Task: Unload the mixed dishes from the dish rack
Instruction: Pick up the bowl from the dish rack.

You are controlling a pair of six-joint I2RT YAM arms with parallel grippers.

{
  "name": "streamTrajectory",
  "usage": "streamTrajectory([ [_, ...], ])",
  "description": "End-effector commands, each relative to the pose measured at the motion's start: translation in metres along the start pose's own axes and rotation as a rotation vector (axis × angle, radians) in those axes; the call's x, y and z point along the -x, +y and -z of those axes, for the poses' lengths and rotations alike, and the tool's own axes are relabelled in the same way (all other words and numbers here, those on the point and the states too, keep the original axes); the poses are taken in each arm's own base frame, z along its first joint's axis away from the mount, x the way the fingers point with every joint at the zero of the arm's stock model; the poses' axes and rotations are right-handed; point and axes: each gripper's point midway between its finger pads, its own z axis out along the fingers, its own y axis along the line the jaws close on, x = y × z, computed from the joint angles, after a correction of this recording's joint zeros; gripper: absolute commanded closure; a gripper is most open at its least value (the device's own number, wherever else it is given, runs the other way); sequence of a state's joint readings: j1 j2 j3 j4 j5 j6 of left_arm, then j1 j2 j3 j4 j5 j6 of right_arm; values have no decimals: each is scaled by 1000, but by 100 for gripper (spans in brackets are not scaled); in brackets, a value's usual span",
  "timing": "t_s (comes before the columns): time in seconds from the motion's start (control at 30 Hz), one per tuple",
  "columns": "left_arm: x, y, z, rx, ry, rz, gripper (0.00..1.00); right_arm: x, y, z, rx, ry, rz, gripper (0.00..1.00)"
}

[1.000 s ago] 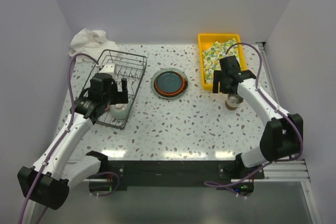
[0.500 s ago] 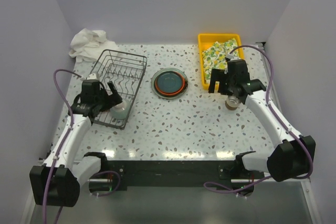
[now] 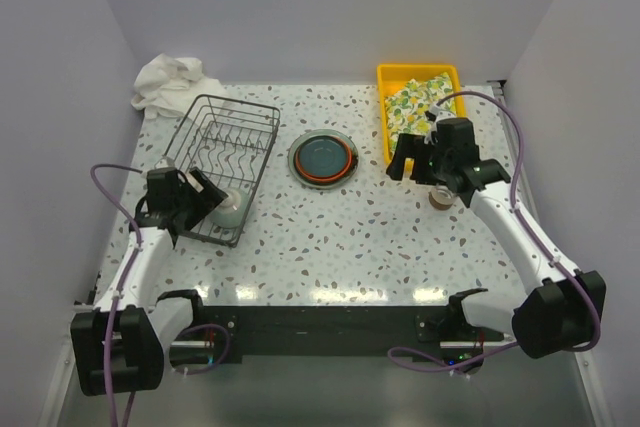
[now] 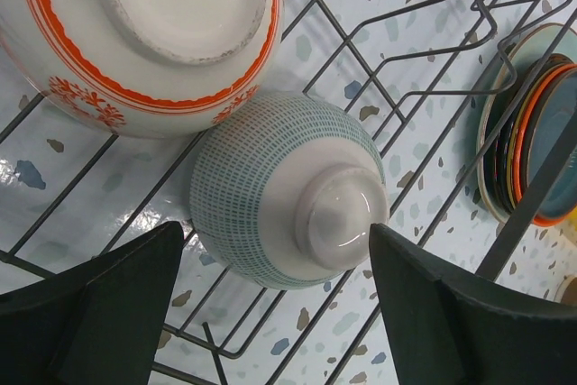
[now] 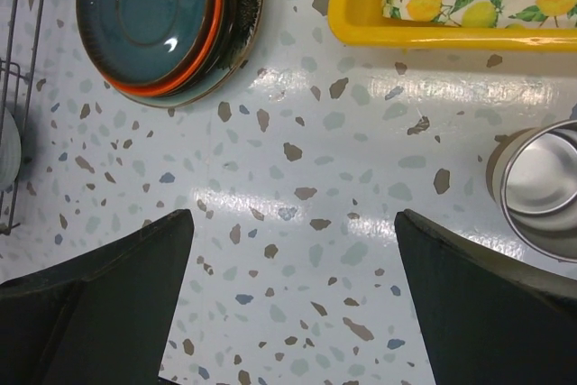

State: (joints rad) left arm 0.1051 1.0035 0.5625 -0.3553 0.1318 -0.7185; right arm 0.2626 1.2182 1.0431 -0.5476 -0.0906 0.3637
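left claw (image 4: 278, 254) wide astride upturned cup (image 4: 279, 187), frame centre, so I may pinch it | right claw (image 5: 293, 223) wide, idle; plates (image 5: 149, 15) upper left

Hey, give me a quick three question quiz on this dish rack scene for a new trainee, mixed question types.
1. True or false: the plate stack sits on the table, outside the dish rack.
2. Which lies below the left arm's open jaws? A) grid-patterned cup B) orange plate C) yellow tray
3. Fill in: the cup and red-patterned bowl lie ___.
Key: 1 true; 2 A; 3 upside down.
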Motion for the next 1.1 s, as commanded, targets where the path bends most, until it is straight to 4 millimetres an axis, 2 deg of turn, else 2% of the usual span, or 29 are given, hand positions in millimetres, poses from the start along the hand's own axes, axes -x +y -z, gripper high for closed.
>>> streamTrajectory([
  [0.0, 8, -6, -4, -35, -28, 16, 12, 9, 14, 3, 67, -45, -11, 2],
  [0.3, -5, 8, -22, 18, 40, 2, 4, 7, 14, 4, 69, -50, -8, 2],
  [0.47, -12, 8, -29, 1, 67, 14, 0, 6, 14, 3, 70, -49, -4, 2],
  [0.83, -34, 27, -43, 12, 75, 42, 0, 5, 18, 0, 93, -40, -9, 2],
  [1.07, -35, 27, -48, -36, 23, 61, 3, 2, 20, -2, 108, -29, -12, 2],
])
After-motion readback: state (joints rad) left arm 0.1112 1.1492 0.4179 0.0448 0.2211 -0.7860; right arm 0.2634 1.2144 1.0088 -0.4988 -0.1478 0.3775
